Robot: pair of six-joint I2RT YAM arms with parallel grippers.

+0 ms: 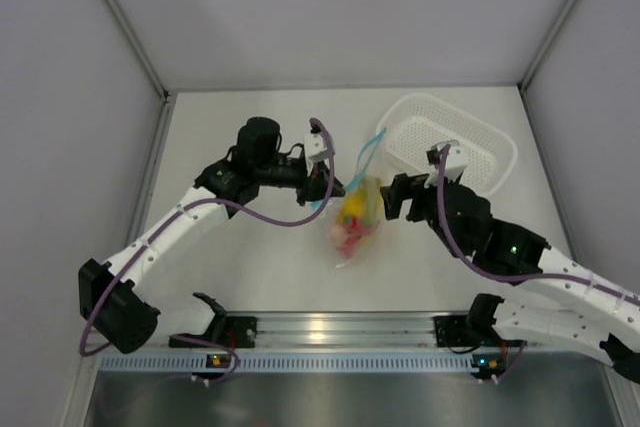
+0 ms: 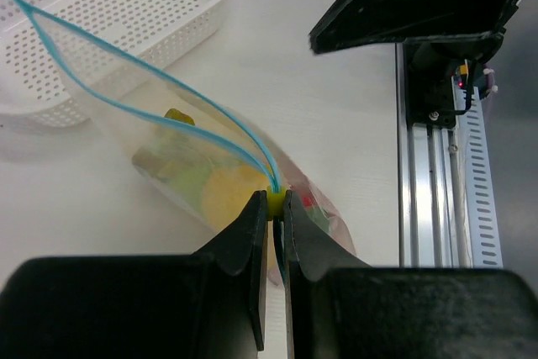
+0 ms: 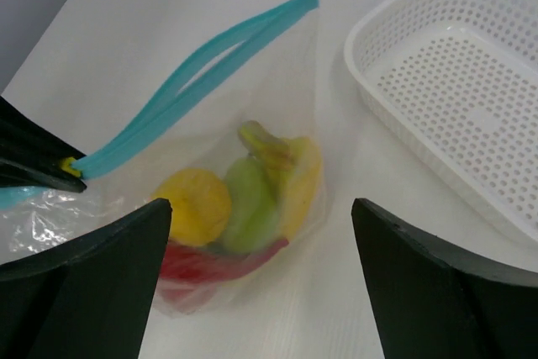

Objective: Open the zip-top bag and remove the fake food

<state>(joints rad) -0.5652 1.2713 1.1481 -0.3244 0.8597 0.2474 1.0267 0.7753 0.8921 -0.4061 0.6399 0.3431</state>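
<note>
The clear zip-top bag (image 1: 357, 219) hangs from my left gripper over mid-table, its light blue zip strip (image 3: 202, 56) parted into a loop. Inside is the fake food: a yellow banana bunch (image 3: 301, 172), a green pear (image 3: 250, 199), a round yellow fruit (image 3: 192, 205) and a red chili (image 3: 210, 262). My left gripper (image 2: 275, 206) is shut on the end of the zip strip, where a small yellow piece shows. It also shows in the top view, left gripper (image 1: 322, 185). My right gripper (image 3: 261, 204) stands wide open just to the right of the bag, holding nothing; it appears too as right gripper (image 1: 397, 197).
A white perforated basket (image 1: 480, 142) stands at the back right, close to the bag's zip end and beside my right arm. An aluminium rail (image 1: 330, 327) runs along the near edge. Grey walls enclose the table on three sides.
</note>
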